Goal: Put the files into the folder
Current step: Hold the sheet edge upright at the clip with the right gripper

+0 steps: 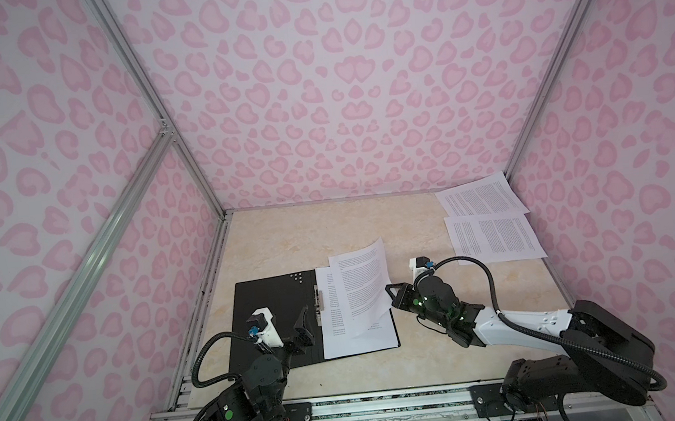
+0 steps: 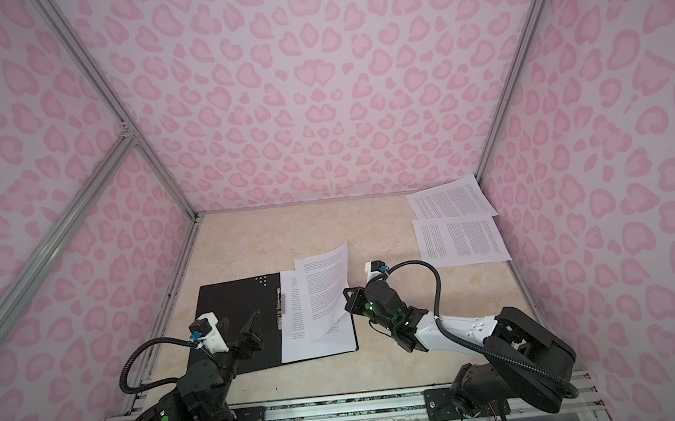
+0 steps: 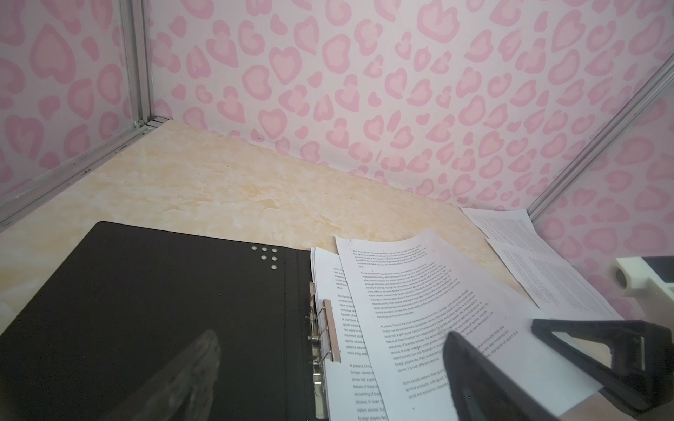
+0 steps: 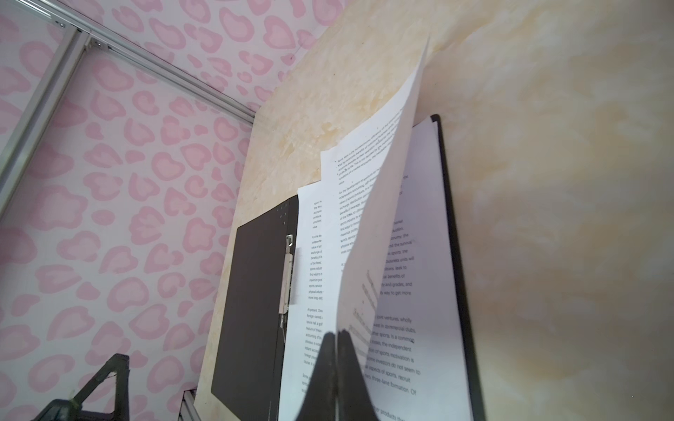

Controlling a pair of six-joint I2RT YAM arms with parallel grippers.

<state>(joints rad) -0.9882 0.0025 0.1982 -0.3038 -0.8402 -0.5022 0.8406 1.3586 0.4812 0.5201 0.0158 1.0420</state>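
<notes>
1. Your right gripper (image 1: 391, 296) is clenched on the edge of one printed sheet (image 1: 363, 284). The right wrist view shows the fingertips (image 4: 322, 371) pressed together on the paper with no gap.
2. That sheet arches above the open folder (image 1: 269, 309), over the stack of sheets (image 1: 338, 336) lying on the folder's right-hand cover. It sits skewed to the stack, and its far corner reaches past the folder's far edge. You cannot tell from these views whether its drooping near corner touches the stack.
3. The folder lies flat on the table (image 1: 287, 232) near your left arm. Its black inside faces up and its metal clip (image 1: 317, 300) runs along the spine.
4. Your left gripper (image 2: 238, 328) hangs over the folder's bare left cover with its jaws wide apart, holding nothing.
5. The step in hand looks like laying this sheet onto the stack. The task seems well along but not finished, since two loose sheets (image 1: 480, 197) lie in the far right corner, well apart from the folder.
6. The next move probably calls for turning the sheet square with the stack, lowering it until it lies flat, then letting go. Thin paper curls and slides, so ease it down rather than drop it. Your left gripper could steady the stack near the clip.
</notes>
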